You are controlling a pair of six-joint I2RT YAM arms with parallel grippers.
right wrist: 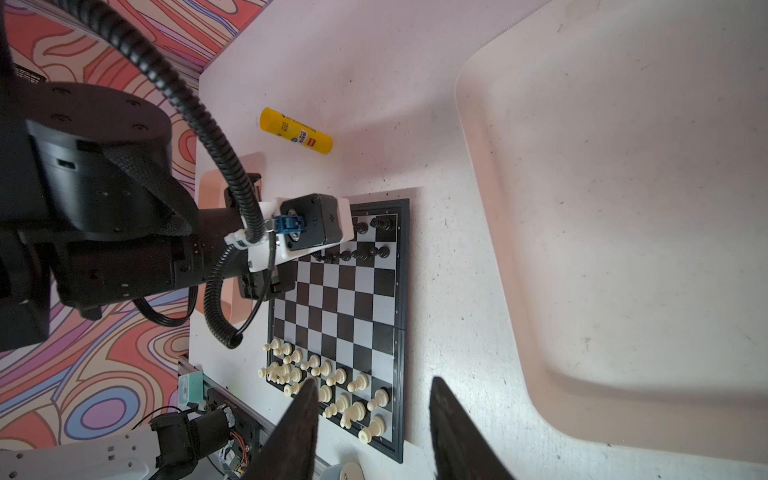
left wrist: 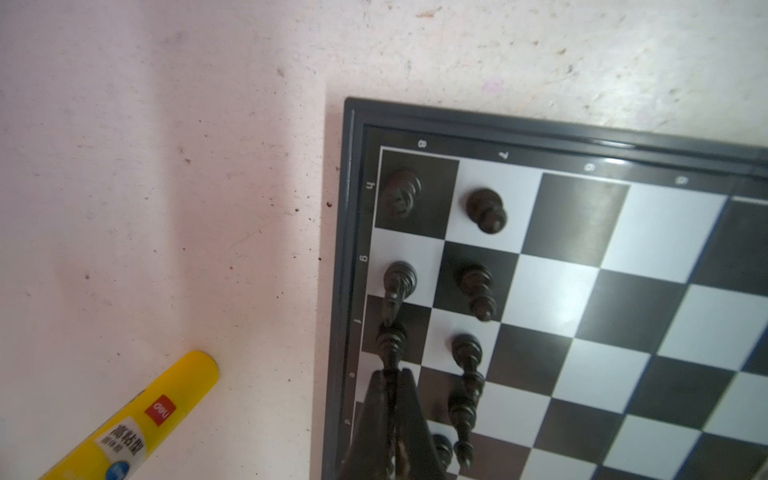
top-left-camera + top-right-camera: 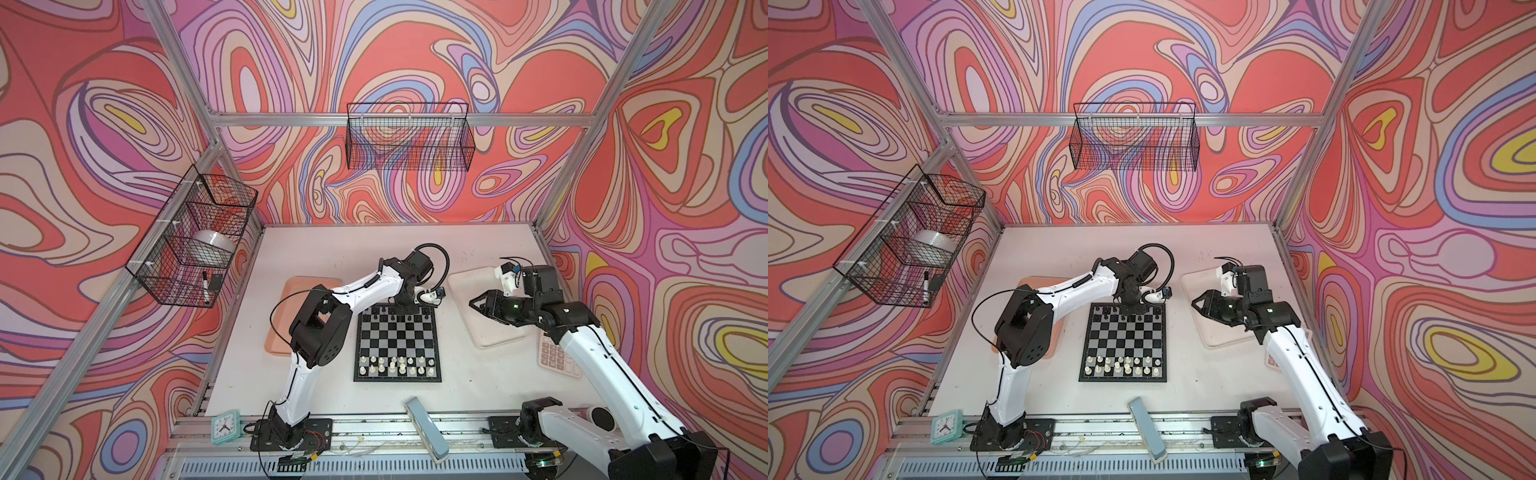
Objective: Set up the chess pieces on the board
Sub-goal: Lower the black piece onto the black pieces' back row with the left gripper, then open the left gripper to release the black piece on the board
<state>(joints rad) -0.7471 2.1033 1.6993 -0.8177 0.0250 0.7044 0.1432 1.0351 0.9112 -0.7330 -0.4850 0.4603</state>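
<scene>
Left gripper I see clamped on a black chessman in the board edge row; right gripper hangs apart.

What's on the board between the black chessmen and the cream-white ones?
Nothing: the board is bare between black chessmen and cream-white chessmen, in both top views.

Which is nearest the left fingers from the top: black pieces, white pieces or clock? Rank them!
1. Black pieces, right at the left fingers, far edge of the board.
2. White pieces, near edge.
3. Clock, front left corner.
</scene>
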